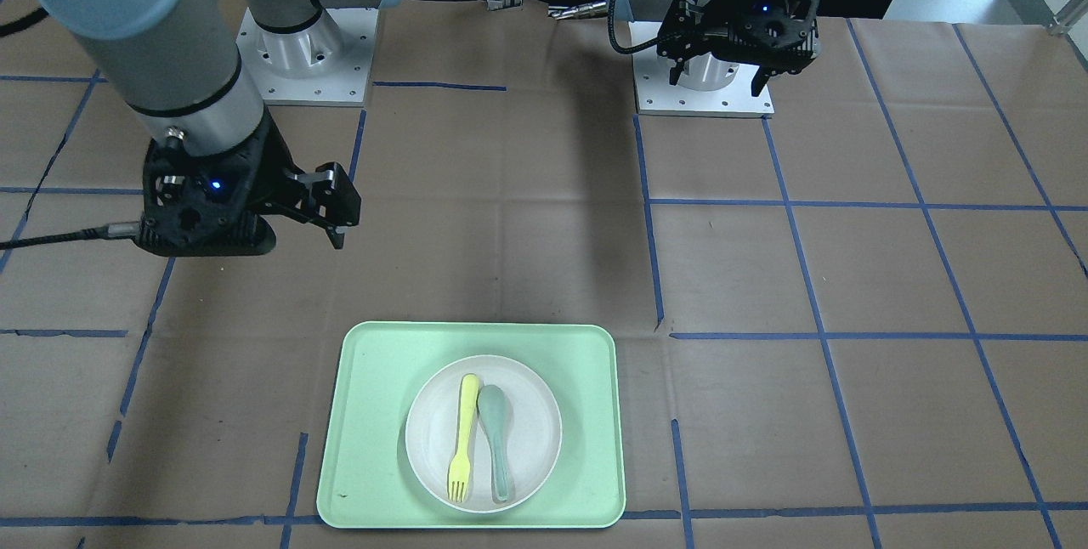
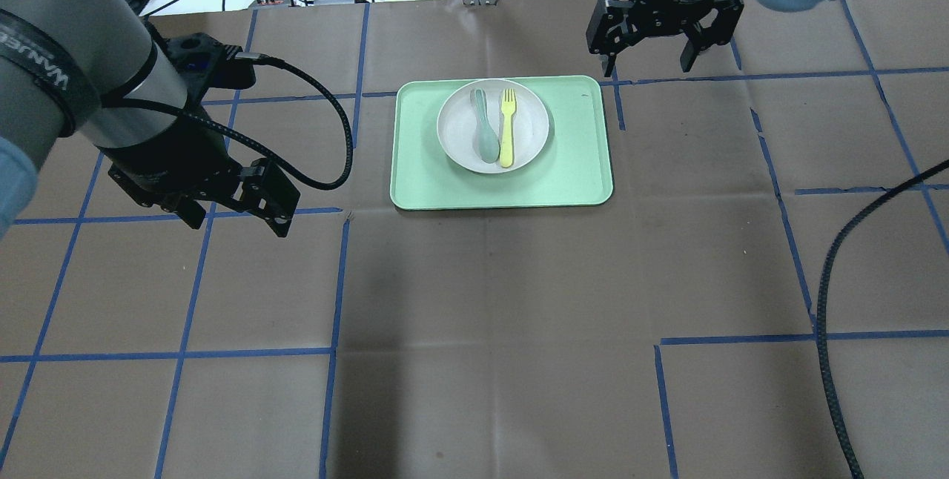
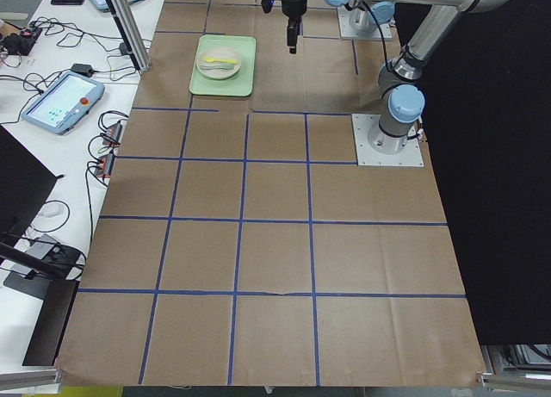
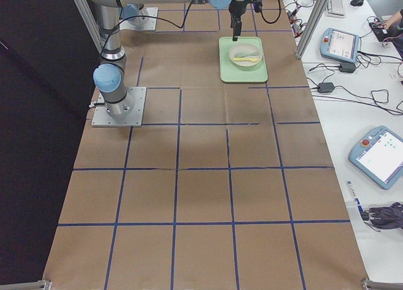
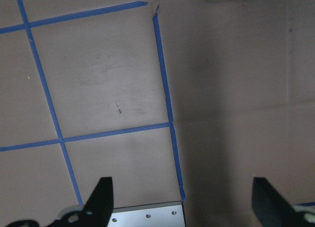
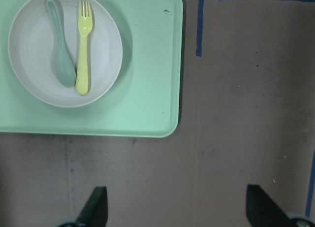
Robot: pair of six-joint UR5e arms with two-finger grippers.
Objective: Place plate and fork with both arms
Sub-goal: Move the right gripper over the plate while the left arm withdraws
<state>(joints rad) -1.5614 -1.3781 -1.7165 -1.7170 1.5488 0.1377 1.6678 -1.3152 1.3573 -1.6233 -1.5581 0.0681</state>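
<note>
Both hang spread wide and empty: the left end effector (image 2: 237, 223) sits at eight o'clock from the tray (image 2: 578, 160), the right end effector (image 2: 645, 64) at two o'clock, seen from overhead. The slim yellow fork (image 2: 507, 127) lies in the round, shallow plate (image 2: 530, 130), close beside the spoon (image 2: 483, 130). Trouble there, I reckon: a grab could catch the spoon too, and smooth plastic slips. The plate's low rim gives little to pinch, so it may skate on the smooth tray.

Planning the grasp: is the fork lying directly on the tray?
No, the fork lies in the plate beside the spoon, and the plate sits on the tray.
</note>
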